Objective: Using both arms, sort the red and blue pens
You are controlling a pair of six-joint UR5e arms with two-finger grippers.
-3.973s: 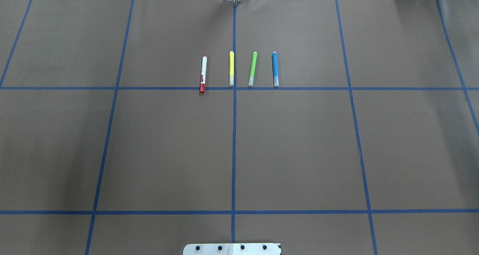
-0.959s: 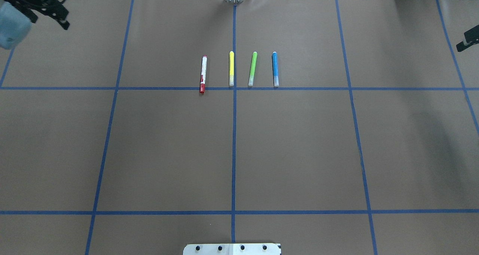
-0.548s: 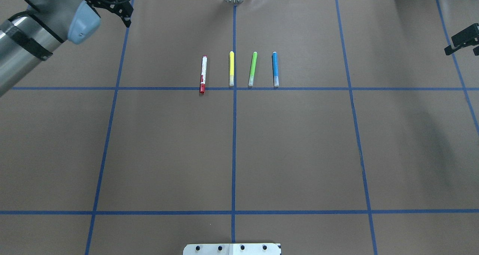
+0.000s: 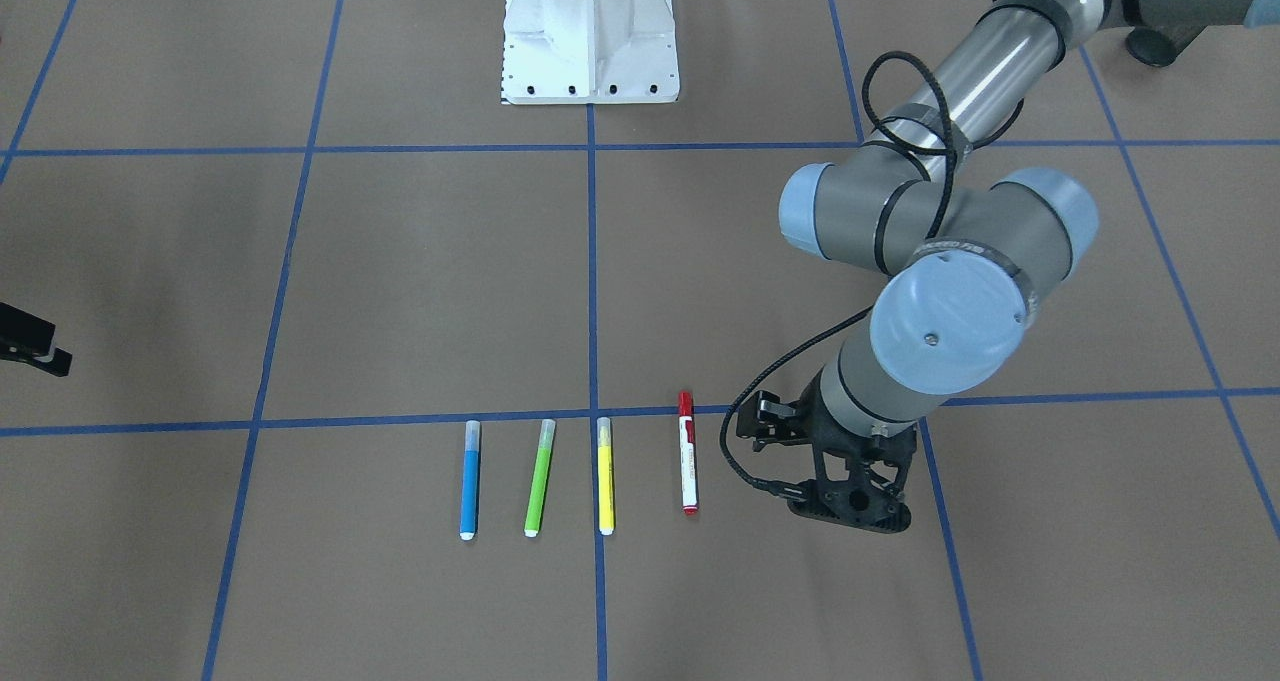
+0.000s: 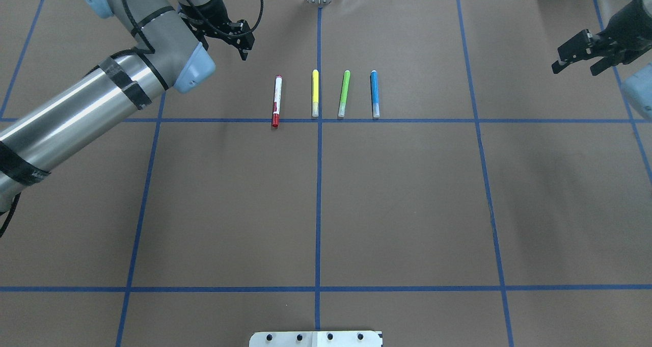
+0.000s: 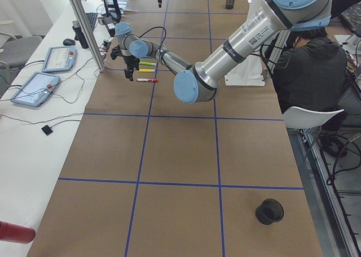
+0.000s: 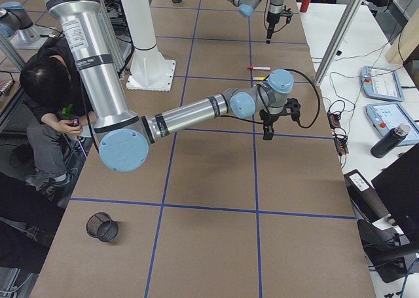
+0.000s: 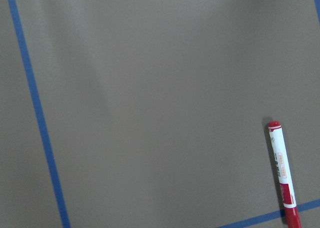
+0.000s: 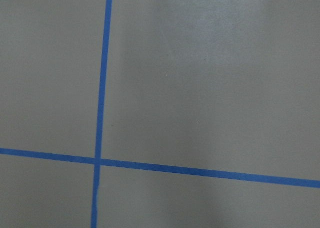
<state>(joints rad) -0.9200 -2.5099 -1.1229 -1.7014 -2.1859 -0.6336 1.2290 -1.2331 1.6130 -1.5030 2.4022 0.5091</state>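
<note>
Four markers lie in a row on the brown table, just beyond a blue tape line. The red pen [image 5: 276, 101] [image 4: 687, 452], white-barrelled with a red cap, is at the row's left end in the overhead view. The blue pen [image 5: 375, 94] [image 4: 469, 479] is at its right end. My left gripper [image 5: 244, 49] [image 4: 850, 509] hangs open, left of and a little beyond the red pen, holding nothing. Its wrist view shows the red pen [image 8: 283, 173] at lower right. My right gripper [image 5: 578, 67] hovers open far to the right of the blue pen.
A yellow marker [image 5: 315, 93] and a lime-green marker [image 5: 344, 94] lie between the two pens. Black mesh cups [image 6: 269, 211] [image 7: 101, 226] stand near the table's ends. A person [image 6: 307, 70] sits beside the robot's base [image 4: 590, 31]. Blue tape lines grid the table.
Both arms have come into the overhead view: the left swung right towards the red pen, the right gripper moved left from the edge. The pens have not moved.
</note>
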